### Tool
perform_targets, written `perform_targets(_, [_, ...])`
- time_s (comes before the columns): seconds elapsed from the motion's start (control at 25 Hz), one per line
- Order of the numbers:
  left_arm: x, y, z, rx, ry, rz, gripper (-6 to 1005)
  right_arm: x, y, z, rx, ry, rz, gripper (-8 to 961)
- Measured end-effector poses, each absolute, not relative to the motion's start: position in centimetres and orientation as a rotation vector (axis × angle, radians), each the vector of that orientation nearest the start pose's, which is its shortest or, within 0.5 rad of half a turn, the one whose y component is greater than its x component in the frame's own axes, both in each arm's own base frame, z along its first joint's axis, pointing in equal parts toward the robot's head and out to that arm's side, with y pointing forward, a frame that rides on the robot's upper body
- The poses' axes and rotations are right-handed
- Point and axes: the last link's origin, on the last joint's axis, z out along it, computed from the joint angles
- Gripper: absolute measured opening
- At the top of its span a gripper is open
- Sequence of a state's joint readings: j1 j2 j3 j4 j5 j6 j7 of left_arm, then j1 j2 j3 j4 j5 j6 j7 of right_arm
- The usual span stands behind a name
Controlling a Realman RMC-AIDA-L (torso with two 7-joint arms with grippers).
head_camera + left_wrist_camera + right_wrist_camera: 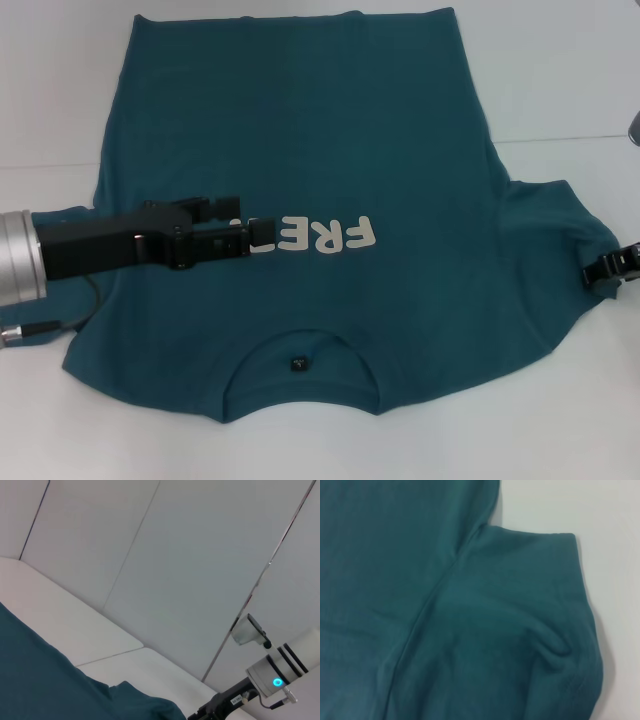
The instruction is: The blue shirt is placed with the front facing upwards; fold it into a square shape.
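The blue shirt (300, 130) lies flat and face up on the white table, collar and dark neck label (297, 363) nearest me, white lettering (325, 236) across the chest. My left gripper (238, 222) reaches in from the left and hovers over the chest, its fingers apart and empty, hiding the end of the lettering. My right gripper (612, 265) is at the outer edge of the shirt's right sleeve (555, 230). The right wrist view shows that sleeve (530, 630) close up, with a bunched wrinkle near its hem. The left wrist view shows a strip of the shirt (45, 680).
The white table (570, 90) surrounds the shirt on all sides. A grey object (634, 125) pokes in at the right edge. Pale wall panels (190, 570) stand behind the table, and my right arm (272, 677) shows in the left wrist view.
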State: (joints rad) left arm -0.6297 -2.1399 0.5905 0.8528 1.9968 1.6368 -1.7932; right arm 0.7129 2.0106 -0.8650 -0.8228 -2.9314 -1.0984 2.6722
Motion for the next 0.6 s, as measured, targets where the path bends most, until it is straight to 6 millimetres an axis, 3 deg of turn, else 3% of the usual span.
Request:
perform_targets(0.24, [-20.29, 35.94, 2.45, -2.663, -0.888, -0.908, 876, 31.69, 41.35, 5.95, -1.896, 1.388, -0.337, 603])
perform_targets(0.6, [-20.29, 36.03, 2.47, -2.657, -0.887, -0.908, 875, 32.12, 41.39, 6.47, -1.866, 1.402, -0.329, 444])
